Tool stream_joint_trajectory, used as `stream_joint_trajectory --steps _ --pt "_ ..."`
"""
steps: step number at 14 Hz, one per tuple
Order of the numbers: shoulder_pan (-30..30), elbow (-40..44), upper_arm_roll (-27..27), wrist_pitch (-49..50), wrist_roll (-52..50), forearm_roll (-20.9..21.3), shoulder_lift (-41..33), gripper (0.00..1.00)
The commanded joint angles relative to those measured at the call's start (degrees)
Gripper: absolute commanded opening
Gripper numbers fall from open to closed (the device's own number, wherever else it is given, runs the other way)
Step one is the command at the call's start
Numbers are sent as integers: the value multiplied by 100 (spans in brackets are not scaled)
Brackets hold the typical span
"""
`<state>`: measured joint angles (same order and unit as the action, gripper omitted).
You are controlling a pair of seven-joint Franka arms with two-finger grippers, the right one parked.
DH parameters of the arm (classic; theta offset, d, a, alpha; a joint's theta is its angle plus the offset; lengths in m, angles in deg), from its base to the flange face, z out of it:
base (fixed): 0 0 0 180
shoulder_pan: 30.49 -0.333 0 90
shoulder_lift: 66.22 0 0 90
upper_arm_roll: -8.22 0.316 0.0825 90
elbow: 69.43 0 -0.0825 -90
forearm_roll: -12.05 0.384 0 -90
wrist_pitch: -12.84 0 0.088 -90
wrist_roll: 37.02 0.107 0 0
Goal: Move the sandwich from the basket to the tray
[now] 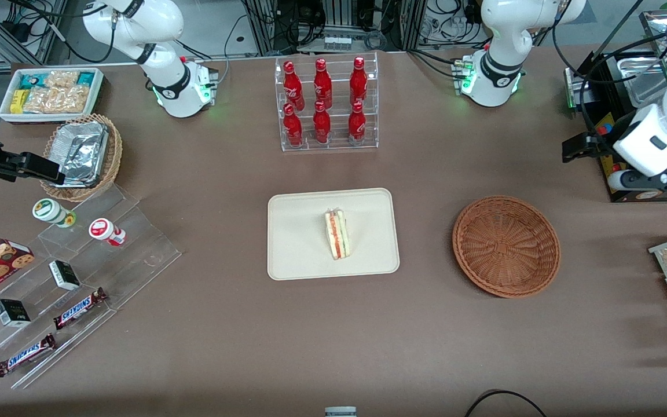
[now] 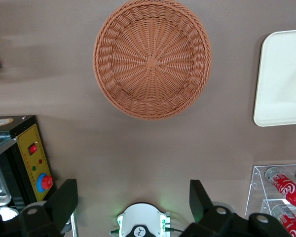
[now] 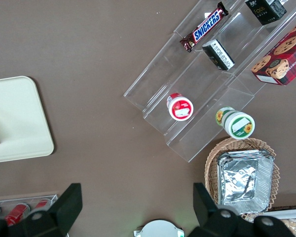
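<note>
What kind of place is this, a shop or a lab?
Probably a robotics lab staged like a snack shop: a bottle rack, a sandwich on a tray, an empty basket. The open gripper hangs above the table.

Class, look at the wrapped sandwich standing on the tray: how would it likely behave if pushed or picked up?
The sandwich stands on a narrow edge on the tray, so a push would probably tip it. Its clear wrap may be slippery, and the soft bread likely squashes. The open claw hangs apart, near the oven.
</note>
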<state>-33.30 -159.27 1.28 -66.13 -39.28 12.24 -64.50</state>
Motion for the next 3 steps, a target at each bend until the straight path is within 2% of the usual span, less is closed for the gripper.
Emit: stream_joint_trajectory --steps 1,3 --pt "95 2 156 154 77 8 -198 100" --pt "184 10 324 163 77 -10 -207 100"
